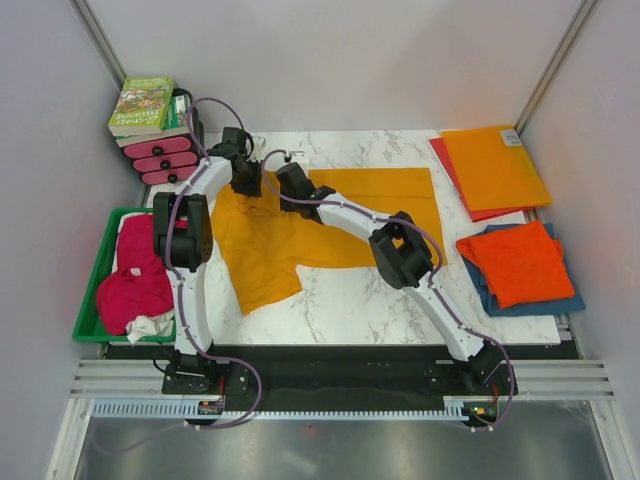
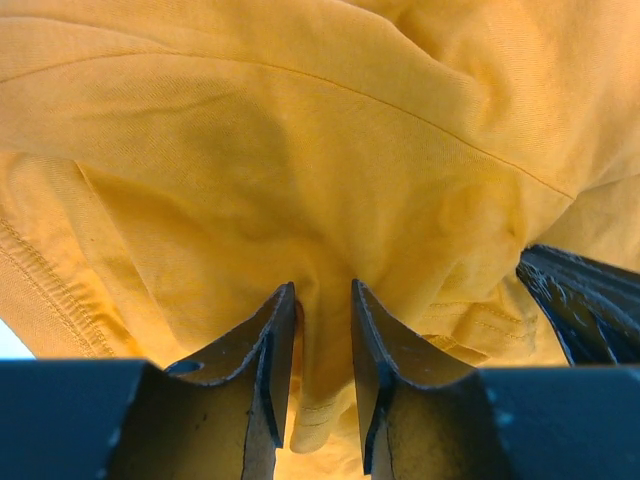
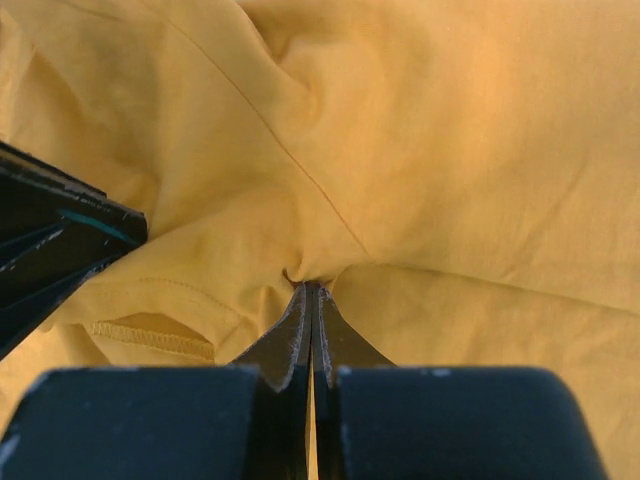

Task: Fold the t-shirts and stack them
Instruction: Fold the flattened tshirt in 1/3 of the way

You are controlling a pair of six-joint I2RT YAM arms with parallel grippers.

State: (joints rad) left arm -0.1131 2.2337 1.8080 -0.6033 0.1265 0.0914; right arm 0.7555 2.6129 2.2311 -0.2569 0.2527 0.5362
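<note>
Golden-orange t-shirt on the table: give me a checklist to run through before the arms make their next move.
1. Right gripper shut on the golden-orange t-shirt: ok.
2. Left gripper holding the shirt: not yet, a fold is between its still open fingers.
3. Grippers apart from each other: ok, though close.
4. Fold finished: not ok, the left part lies spread and rumpled.
5. Stack ready at the right: ok, red-orange t-shirt lies folded on top.

Marble table (image 1: 380, 300) holds golden shirt (image 1: 265, 250) mid-left, orange sheet (image 1: 495, 165) far right, blue shirt (image 1: 555, 303) near right, green tray (image 1: 95, 275) left.
</note>
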